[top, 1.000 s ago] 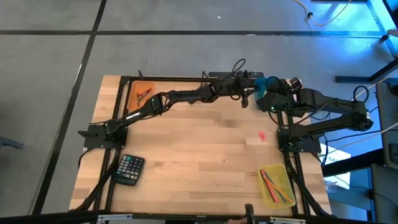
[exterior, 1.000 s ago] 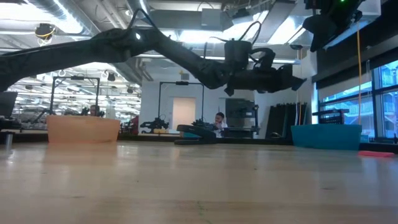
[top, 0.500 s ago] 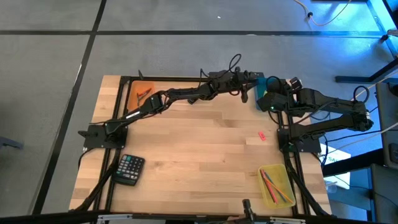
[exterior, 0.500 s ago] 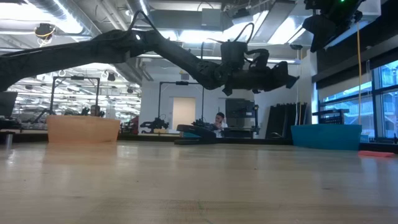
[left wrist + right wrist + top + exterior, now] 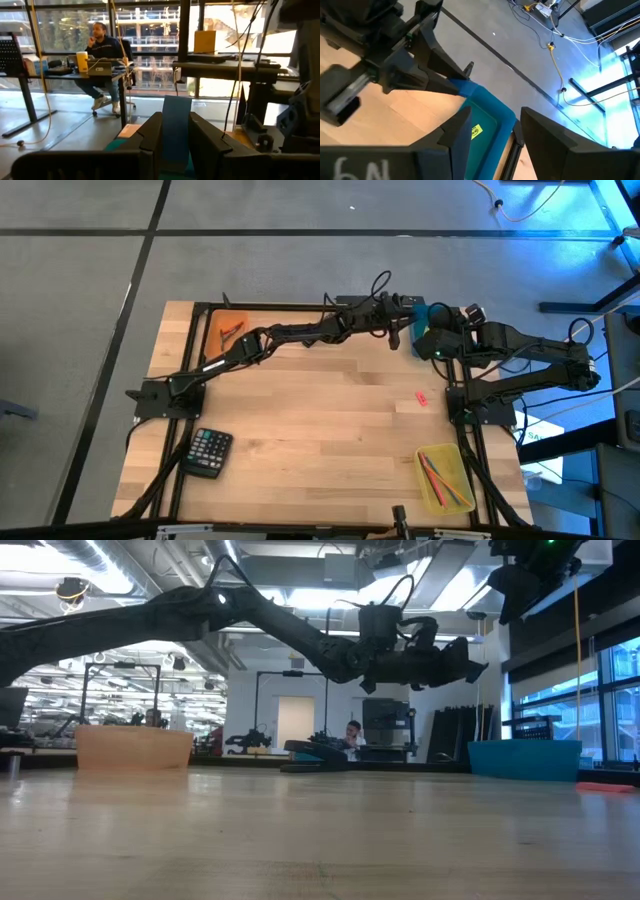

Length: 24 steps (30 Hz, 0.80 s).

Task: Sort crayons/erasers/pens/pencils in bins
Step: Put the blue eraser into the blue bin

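Blue eraser [image 5: 176,125] pinched upright in the left gripper [image 5: 393,337] hangs just left of the teal bin [image 5: 428,323] at upper right, while the right gripper [image 5: 490,145] waits open-fingered above that bin.

I'm seeing a pale wooden table [image 5: 300,430], smooth planks with a soft sheen. The teal bin [image 5: 485,125] at its far right corner looks like smooth glossy plastic; the yellow bin [image 5: 445,478] is translucent plastic. My left gripper [image 5: 175,137] is matt black, holding a smooth blue eraser [image 5: 176,125].

Grey floor [image 5: 300,260], glazed wall [image 5: 150,45], desk [image 5: 100,75]
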### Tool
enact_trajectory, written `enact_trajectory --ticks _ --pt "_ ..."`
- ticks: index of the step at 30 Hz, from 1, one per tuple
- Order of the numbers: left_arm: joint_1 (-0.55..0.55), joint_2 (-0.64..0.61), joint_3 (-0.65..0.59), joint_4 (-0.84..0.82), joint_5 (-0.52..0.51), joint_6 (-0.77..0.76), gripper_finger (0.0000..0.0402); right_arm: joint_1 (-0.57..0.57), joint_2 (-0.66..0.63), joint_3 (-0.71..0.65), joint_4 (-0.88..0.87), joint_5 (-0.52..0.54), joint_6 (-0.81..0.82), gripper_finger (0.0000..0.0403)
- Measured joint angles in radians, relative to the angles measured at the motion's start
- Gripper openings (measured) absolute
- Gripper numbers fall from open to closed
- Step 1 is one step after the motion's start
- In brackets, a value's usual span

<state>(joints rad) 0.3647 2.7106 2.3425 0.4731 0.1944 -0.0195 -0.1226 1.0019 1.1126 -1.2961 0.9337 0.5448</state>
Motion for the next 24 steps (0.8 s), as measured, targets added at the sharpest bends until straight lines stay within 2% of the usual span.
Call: enact_trajectory --ticks 8,12,17,24 --pt "0.001 0.000 0.000 0.033 0.118 -0.074 0.0071 -0.072 0.000 0.000 0.000 -0.008 -0.005 0.0171" --pt "-0.005 -0.001 0.000 0.032 0.121 -0.068 0.0071 -0.100 -0.001 0.000 0.000 -0.054 -0.001 0.0171" --pt "-0.014 -0.002 0.000 -0.055 0.122 0.000 0.0073 -0.118 0.000 0.000 -0.019 -0.118 0.033 0.0171" --pt "-0.026 -0.002 0.000 -0.104 0.110 -0.025 0.0071 -0.117 0.000 0.000 -0.026 -0.176 0.081 0.0171"
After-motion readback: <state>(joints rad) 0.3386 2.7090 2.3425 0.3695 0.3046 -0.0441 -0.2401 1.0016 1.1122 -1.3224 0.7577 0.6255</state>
